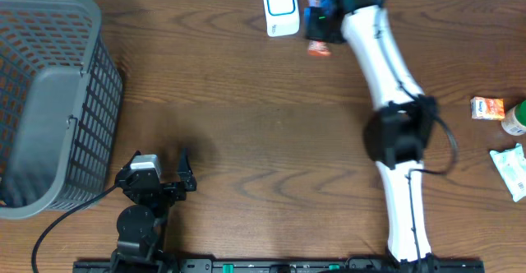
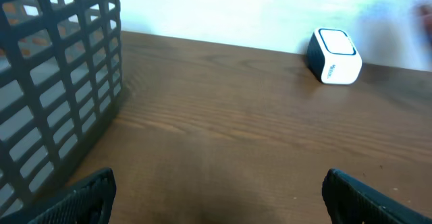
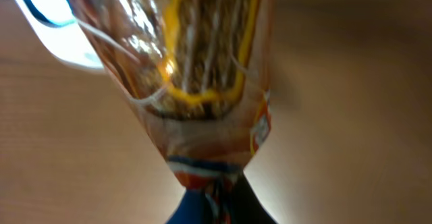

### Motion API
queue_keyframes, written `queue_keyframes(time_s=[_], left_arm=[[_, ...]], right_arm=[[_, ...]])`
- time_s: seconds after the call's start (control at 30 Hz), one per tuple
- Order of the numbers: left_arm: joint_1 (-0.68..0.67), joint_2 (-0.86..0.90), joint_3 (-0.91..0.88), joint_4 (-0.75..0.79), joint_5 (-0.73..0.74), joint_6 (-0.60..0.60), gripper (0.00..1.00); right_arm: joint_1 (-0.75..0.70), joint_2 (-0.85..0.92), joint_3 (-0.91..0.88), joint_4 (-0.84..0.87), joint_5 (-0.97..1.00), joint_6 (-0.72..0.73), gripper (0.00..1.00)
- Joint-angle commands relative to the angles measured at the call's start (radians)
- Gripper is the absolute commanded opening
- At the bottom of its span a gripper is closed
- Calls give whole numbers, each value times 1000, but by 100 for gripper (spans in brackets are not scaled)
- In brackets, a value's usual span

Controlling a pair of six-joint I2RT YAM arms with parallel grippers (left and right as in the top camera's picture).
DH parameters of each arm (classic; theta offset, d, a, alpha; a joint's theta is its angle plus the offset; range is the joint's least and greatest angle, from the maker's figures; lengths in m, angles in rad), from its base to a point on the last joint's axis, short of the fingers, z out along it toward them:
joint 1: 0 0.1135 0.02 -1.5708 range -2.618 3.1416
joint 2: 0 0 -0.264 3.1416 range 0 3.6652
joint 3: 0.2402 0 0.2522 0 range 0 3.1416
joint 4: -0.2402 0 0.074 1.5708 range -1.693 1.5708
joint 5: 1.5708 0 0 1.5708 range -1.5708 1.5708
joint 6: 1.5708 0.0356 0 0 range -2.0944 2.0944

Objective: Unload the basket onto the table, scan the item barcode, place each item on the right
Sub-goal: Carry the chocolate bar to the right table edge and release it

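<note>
The item is a clear snack packet [image 3: 196, 69] with yellow and orange print, pinched at its sealed end by my right gripper [image 3: 223, 207], which is shut on it. In the overhead view that gripper [image 1: 322, 20] holds the packet [image 1: 319, 48] at the far edge of the table, just right of the white scanner [image 1: 280, 8] with its blue-framed window. The scanner [image 3: 50, 28] shows blurred behind the packet's left side. My left gripper [image 1: 161, 161] rests near the front left, open and holding nothing. Its wrist view shows both fingertips [image 2: 81, 197] wide apart and the scanner [image 2: 334, 57] far ahead.
A grey mesh basket [image 1: 49, 100] stands at the left, close to the left gripper, and its wall [image 2: 54, 82] fills the left of that wrist view. At the right edge lie an orange box [image 1: 487, 108], a green bottle [image 1: 515, 118] and a white packet [image 1: 514, 170].
</note>
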Motion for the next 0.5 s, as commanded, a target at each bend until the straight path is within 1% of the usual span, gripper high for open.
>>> queue_keyframes(time_s=[0.0,0.13,0.17,0.23,0.33,0.47], left_arm=[[4,-7,-18,-24,-2,16,98],[4,-7,-18,-24,-2,16,98],[4,-7,-18,-24,-2,16,98],[4,-7,-18,-24,-2,16,98],[4,-7,-18,-24,-2,16,98],[4,-7,-18,-24,-2,16,98]], right_arm=[[-109,-185,48,-202,102,13,1],[-231,-208,48,-439,219,22,1],[-264,-207,36,-446,236,3,1],[-327,-207,-8,-445,237,-17,1],[-430,-201,-103,-426,265,7,1],[-548,-199,-295,-295,280,9,1]])
